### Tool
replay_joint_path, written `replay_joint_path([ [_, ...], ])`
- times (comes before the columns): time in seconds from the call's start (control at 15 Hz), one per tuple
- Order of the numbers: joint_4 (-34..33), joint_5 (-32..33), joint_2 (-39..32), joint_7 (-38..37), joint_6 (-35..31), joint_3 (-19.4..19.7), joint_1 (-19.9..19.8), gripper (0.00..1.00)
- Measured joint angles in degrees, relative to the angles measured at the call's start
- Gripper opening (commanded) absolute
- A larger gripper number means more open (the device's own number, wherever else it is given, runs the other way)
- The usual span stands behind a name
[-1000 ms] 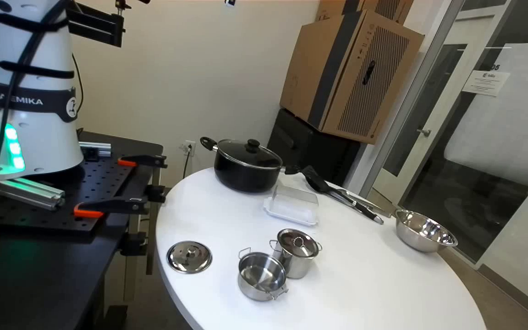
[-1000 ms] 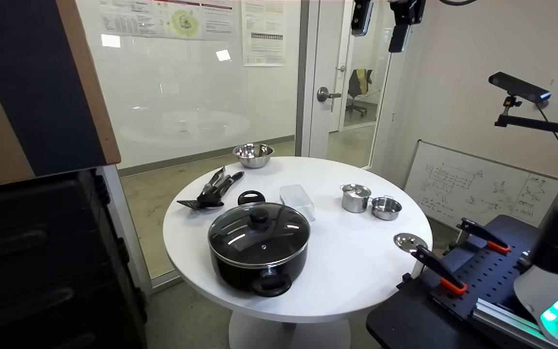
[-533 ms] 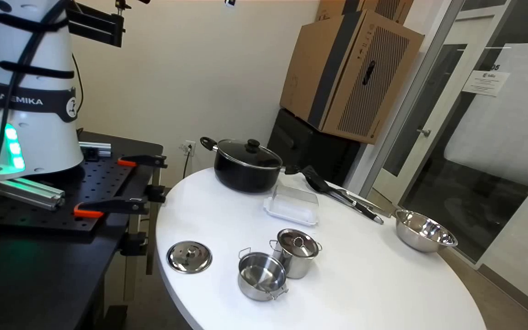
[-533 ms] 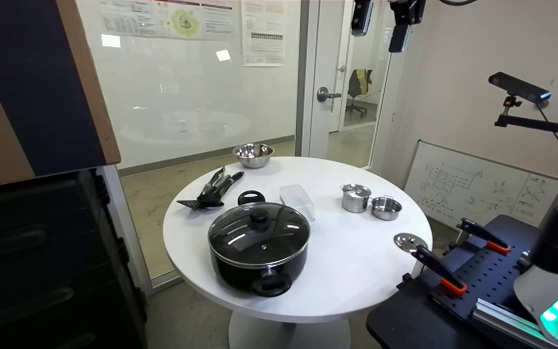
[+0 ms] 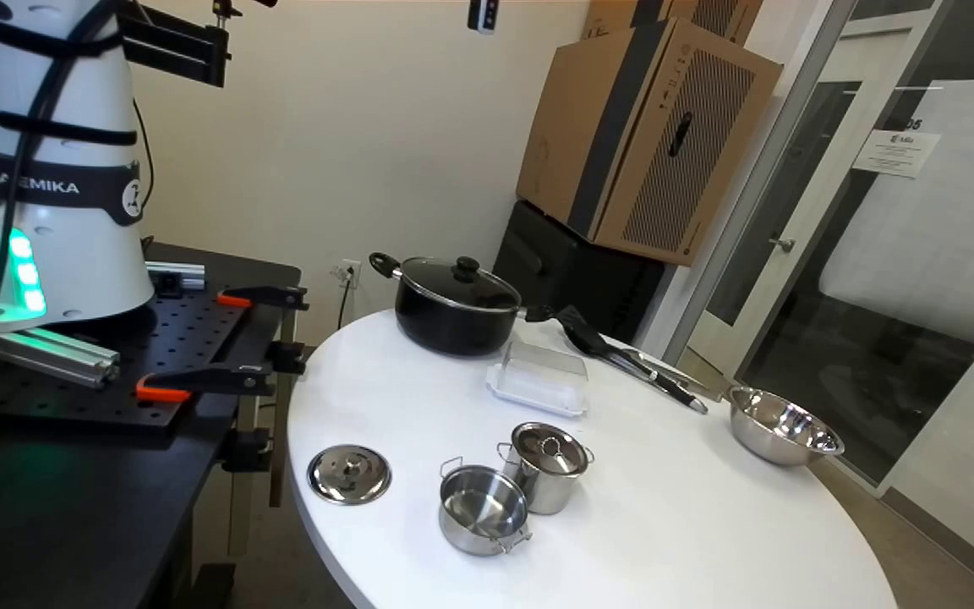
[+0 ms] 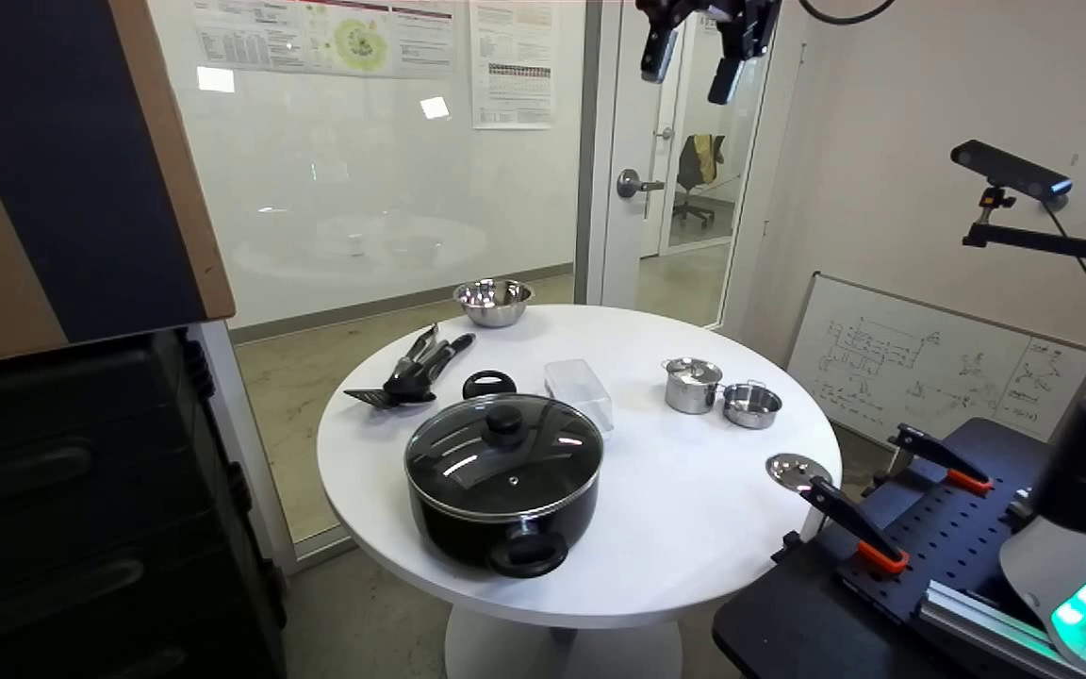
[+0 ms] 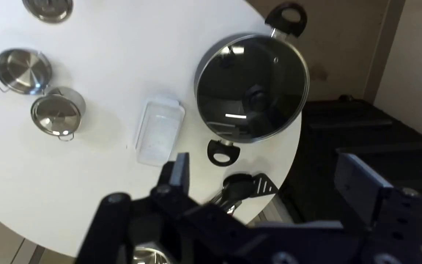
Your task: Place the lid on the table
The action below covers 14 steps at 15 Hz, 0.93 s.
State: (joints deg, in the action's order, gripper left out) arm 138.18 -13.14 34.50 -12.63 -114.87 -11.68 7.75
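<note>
The lid (image 5: 445, 283) is round glass with a metal rim and dark knob. It lies on the black pot (image 5: 445, 331) in both exterior views, also here (image 6: 543, 453), and in the wrist view (image 7: 229, 88). The pot stands near the edge of the white round table (image 5: 394, 397), which also shows in the wrist view (image 7: 101, 179). My gripper (image 6: 687, 89) is open and empty, high above the table, well apart from the lid. In the wrist view its fingers (image 7: 264, 168) are spread wide. Only a fingertip (image 5: 483, 15) shows at the top of an exterior view.
On the table are a silver disc (image 5: 350, 474), an open small pot (image 5: 484, 512), a lidded small pot (image 5: 548, 474), a clear container (image 5: 540, 379), black utensils (image 6: 411, 372) and a steel bowl (image 6: 494, 304). The black bench (image 6: 788, 613) with clamps adjoins the table. Boxes (image 5: 639, 144) stand behind.
In the last half second my gripper has moved left in an exterior view and its fingers now tilt. More of a fingertip shows, further right, elsewhere. The lid and other objects have not moved.
</note>
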Motion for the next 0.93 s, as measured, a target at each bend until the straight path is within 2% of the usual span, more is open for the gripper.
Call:
replay_joint_path([
  [0.2,0.04,1.88,-5.48,0.24,-9.98,-0.69,-0.29,1.0],
  [0.33,-0.22,2.97,-10.08,-0.19,-13.18,-1.86,-0.28,1.0],
  [0.67,-3.56,9.59,-23.15,-6.83,-15.76,-5.21,-0.26,1.0],
  [0.93,-8.51,11.82,-31.5,-11.88,-15.41,-5.33,0.39,1.0],
])
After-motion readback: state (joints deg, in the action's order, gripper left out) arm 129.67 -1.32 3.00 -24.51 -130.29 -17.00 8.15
